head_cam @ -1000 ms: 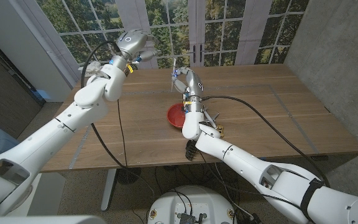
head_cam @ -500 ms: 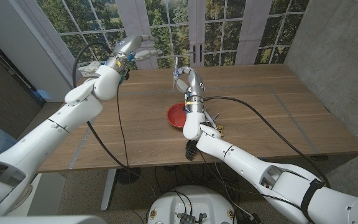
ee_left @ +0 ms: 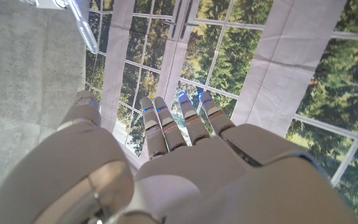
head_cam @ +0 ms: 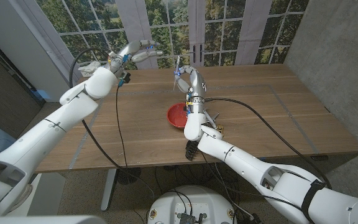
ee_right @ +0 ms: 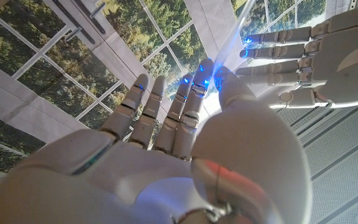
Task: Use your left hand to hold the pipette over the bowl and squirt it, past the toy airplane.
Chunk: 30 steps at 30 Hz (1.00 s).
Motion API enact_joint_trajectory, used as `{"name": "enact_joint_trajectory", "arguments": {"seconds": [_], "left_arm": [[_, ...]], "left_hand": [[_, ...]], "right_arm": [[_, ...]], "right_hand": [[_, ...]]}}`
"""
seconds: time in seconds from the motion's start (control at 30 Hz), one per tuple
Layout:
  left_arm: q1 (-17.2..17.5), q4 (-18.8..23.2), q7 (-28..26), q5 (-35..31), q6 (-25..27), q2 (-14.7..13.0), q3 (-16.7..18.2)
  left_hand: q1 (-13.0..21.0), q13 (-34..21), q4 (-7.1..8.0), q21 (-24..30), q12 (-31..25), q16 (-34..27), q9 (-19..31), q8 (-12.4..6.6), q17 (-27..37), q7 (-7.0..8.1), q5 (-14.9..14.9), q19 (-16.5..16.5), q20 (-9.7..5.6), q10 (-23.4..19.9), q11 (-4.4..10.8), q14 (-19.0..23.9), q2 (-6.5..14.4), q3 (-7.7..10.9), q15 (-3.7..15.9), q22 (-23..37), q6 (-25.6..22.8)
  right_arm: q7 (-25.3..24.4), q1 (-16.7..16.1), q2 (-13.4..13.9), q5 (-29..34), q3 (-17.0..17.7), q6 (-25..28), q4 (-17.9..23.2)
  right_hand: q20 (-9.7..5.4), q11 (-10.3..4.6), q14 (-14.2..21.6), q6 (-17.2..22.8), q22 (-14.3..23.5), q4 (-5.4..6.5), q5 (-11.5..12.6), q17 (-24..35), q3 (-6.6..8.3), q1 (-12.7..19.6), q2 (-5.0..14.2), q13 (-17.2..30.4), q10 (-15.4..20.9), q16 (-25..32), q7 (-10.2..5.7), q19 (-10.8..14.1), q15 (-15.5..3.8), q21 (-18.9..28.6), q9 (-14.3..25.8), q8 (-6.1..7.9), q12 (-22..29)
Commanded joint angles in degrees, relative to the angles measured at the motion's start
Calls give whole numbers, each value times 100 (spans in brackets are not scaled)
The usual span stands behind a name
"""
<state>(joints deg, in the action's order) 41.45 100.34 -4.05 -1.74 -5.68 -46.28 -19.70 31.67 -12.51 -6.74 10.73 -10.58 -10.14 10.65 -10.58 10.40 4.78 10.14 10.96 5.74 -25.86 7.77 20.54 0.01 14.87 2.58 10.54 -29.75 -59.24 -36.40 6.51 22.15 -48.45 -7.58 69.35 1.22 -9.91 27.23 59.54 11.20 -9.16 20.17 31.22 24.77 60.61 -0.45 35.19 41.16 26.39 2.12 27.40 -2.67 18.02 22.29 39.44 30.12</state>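
The left hand [head_cam: 143, 51], at ten o'clock over the table [head_cam: 272, 106], has its fingers part open, close side by side, and holds nothing, so the handover is, I judge, not yet done. Right of it the right hand [head_cam: 188, 78] pinches the pipette [head_cam: 178, 68], a thin clear plastic tube, above the round glossy red bowl [head_cam: 175, 115]. Taking, carrying and squirting remain. The toy airplane lies just right of the bowl, partly behind the right arm.

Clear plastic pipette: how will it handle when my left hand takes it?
The thin translucent pipette, pinched by the right hand, looks light. Its smooth narrow stem may slip between the broad fingers of the open left hand. It is probably soft, so squeezing could bend it.
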Motion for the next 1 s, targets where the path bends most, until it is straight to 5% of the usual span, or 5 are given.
{"name": "enact_joint_trajectory", "arguments": {"seconds": [0.03, 1.0], "left_arm": [[-78, -488, 795, 1437, -514, 78, -26], [-361, -766, 1701, 2908, -148, 314, -309]], "left_hand": [[-22, 6, -52, 28, -1, 2, 19, 12, 6, -22, -14, -57, 10, 80, -33, -67, -48, 0, 473, 29, 71], [564, 37, -330, 146, -191, -83, 17, -230, -18, -122, 18, 148, 35, -272, 172, 12, -29, 276, 504, 31, -585]], "right_arm": [[-140, -26, 14, 53, 36, -268, -56], [-313, -3, 60, 397, -66, -670, -108]], "right_hand": [[16, -11, 1, -6, 2, -7, 52, 32, 28, -37, 21, 21, 28, -34, -33, -18, -823, 30, -4, 47, -11], [13, -23, 13, -23, 2, -15, 105, 105, 51, -56, 1, 16, 45, -80, -37, -33, -842, 43, -34, 96, -55]]}}
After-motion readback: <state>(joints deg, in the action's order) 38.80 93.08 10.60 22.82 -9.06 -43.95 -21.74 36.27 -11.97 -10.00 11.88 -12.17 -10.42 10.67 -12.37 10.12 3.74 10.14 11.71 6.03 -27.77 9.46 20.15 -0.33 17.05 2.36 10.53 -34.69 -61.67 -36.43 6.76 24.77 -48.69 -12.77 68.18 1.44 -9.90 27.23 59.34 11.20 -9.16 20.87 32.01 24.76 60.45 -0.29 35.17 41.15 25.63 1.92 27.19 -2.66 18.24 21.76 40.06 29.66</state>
